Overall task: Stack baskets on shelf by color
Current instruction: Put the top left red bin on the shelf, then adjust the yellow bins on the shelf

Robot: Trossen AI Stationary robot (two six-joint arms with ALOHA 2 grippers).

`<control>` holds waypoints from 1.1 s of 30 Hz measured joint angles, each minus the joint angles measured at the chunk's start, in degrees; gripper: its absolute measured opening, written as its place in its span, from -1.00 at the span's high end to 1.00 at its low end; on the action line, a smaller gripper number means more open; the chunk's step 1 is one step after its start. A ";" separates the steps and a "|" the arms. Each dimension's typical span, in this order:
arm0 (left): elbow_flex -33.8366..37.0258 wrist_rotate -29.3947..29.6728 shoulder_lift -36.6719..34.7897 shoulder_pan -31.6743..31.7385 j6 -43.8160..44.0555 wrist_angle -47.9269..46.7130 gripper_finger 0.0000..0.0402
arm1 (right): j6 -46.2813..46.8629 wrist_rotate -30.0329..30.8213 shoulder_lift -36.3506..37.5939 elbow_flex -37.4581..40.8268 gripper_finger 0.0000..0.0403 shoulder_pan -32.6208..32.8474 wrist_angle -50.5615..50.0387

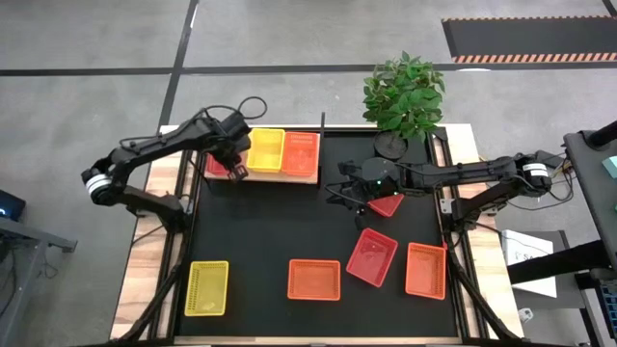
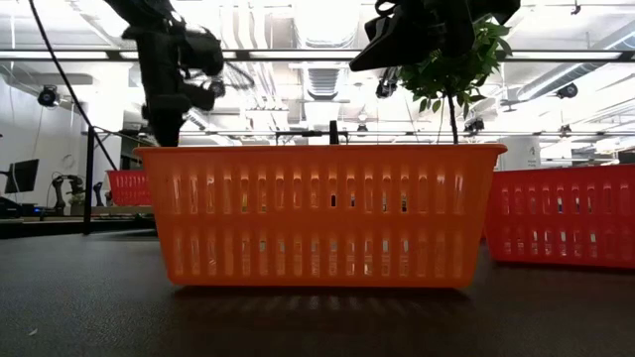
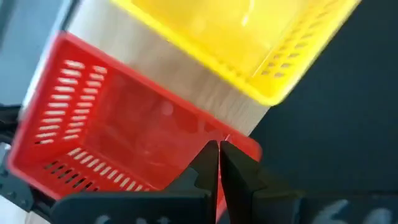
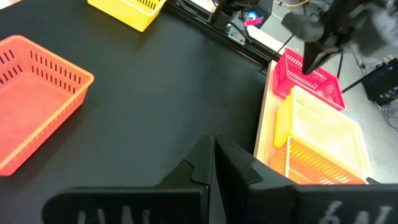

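The shelf (image 1: pixel 275 176) at 12 o'clock carries red, yellow and orange baskets, starting three colour stacks. Left hand (image 1: pixel 236 173), fingers closed and empty, hovers over the red basket (image 1: pixel 216 164). Right hand (image 1: pixel 353 198), also closed, waits beside another red basket (image 1: pixel 387 203).

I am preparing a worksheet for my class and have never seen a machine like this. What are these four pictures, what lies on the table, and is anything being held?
This is a robot with two dark arms, each ending in a two-finger gripper. One picture looks straight down, one looks across at table height, and two come from cameras on the wrists. On the light-wood shelf board stand a red plastic mesh basket, a yellow basket and an orange basket. Five more baskets lie on the black mat. The left gripper, shut, is at the red basket's rim. The right gripper, shut, hovers over another red basket. Neither plainly holds anything.
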State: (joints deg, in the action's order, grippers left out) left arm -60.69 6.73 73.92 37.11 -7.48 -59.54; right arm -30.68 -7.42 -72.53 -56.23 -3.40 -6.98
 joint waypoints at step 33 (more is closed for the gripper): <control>7.11 7.14 2.08 -10.50 6.11 20.44 1.00 | 0.22 0.00 0.00 0.02 0.96 0.00 -0.02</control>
State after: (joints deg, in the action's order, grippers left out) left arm -53.58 13.87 75.99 26.61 -1.37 -39.11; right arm -30.46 -7.42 -72.53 -56.21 -3.40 -7.01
